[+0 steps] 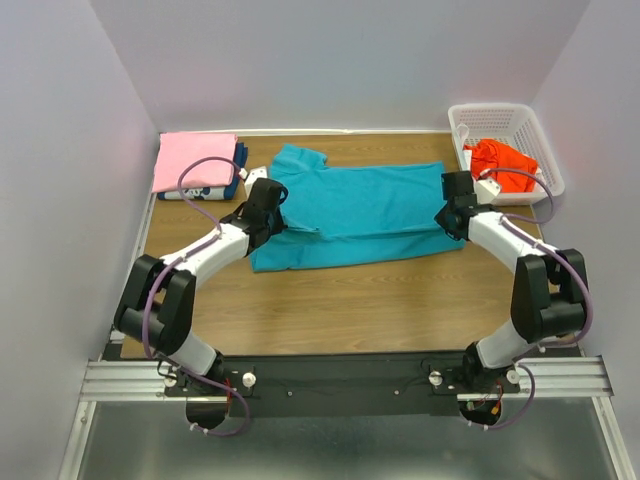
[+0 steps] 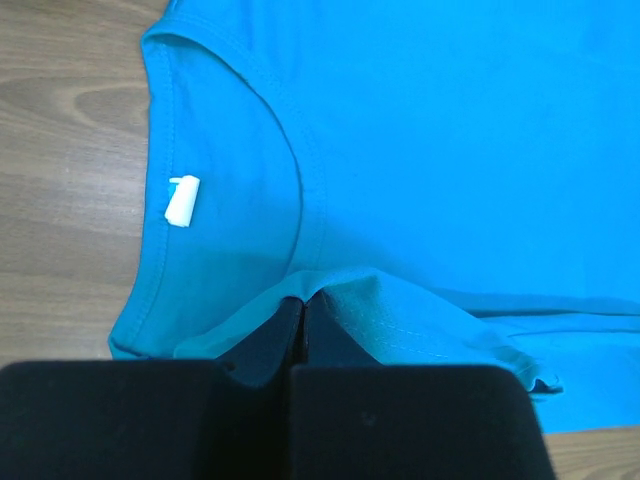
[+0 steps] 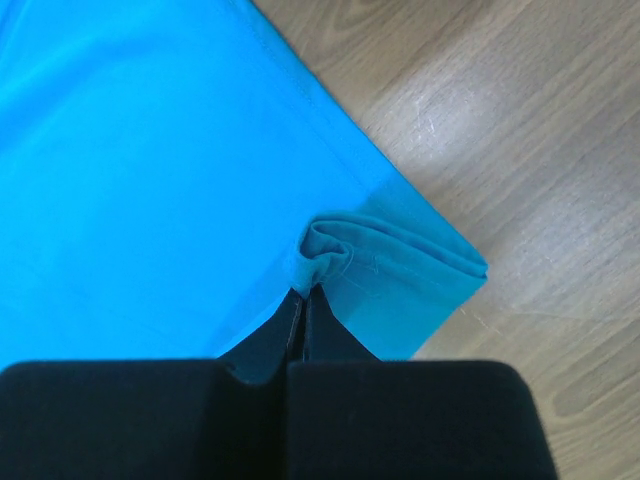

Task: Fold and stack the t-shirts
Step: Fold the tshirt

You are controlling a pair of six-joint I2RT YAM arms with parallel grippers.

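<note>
Teal t-shirt lay mid-tabletop, one long fold apparently underway: left gripper pinched cloth below the collar, right gripper pinched the hem corner. Pink t-shirt sat folded atop the dark blue t-shirt; orange-red t-shirt waited, unfolded, in the basket.

Pale lavender walls enclose wood-grain table; even light.
</note>
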